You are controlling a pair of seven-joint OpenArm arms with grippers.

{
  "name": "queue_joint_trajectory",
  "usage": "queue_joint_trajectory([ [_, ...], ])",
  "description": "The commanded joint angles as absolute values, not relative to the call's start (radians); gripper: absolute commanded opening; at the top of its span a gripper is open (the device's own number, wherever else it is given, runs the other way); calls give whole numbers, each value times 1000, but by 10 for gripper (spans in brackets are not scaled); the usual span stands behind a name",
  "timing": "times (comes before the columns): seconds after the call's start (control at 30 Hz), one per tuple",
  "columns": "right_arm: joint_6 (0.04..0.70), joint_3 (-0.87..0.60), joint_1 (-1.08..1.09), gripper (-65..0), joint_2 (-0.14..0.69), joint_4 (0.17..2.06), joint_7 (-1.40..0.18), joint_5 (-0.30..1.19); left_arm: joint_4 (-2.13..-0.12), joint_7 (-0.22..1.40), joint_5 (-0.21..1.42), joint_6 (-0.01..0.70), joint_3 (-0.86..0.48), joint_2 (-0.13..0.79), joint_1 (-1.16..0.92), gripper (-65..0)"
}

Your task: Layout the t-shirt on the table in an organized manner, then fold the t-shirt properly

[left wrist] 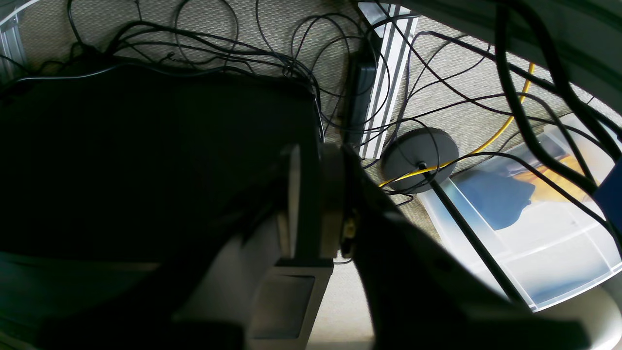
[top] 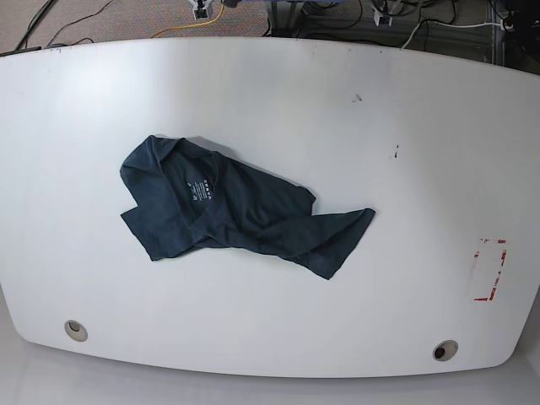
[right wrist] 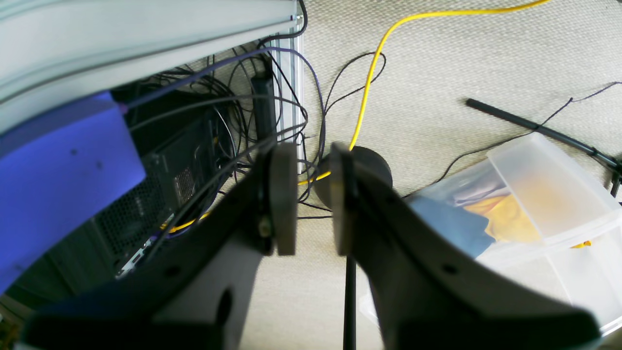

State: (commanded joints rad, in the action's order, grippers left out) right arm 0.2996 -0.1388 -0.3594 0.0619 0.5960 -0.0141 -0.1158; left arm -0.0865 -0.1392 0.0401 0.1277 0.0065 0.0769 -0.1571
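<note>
Both arms' grippers are clear of the worktop, but just where they sit relative to it cannot be read in the base view. That view shows the t-shirt (top: 240, 211) lying crumpled left of the worktop's middle, neck label up, one end trailing toward the right. A red tape rectangle (top: 489, 270) sits near the right edge, well apart from the cloth, and two grey holes (top: 76, 330) lie along the near edge.

In the left wrist view much is hard to make out: a large dark shape fills the left half, too shadowed to identify. The left fingers (left wrist: 311, 199) stand close, with only a narrow slot between the pads; nothing shows in that slot, though it is dim. Past them lies carpet with tangled black cables (left wrist: 272, 53), a round dark base (left wrist: 419, 153) with a yellow cable (left wrist: 505, 129) crossing it, and to the right a clear plastic bin (left wrist: 549, 243), cut off by the frame, holding blue and yellow cloth-like items.

The right fingers (right wrist: 311, 199) are parted by a small empty gap, gripping nothing. Behind them is the same round base, partly hidden. To their left sit a black computer case (right wrist: 170, 180) under cables and a blue block (right wrist: 58, 165); to their right, the bin again, cut off at the edge.
</note>
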Motion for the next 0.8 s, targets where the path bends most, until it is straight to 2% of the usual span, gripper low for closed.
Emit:
queue_joint_trajectory([
  [0.8,306,-122,-335,-541,45,568,22,-117,-88,-139,41,128,4,67,-154,-582],
])
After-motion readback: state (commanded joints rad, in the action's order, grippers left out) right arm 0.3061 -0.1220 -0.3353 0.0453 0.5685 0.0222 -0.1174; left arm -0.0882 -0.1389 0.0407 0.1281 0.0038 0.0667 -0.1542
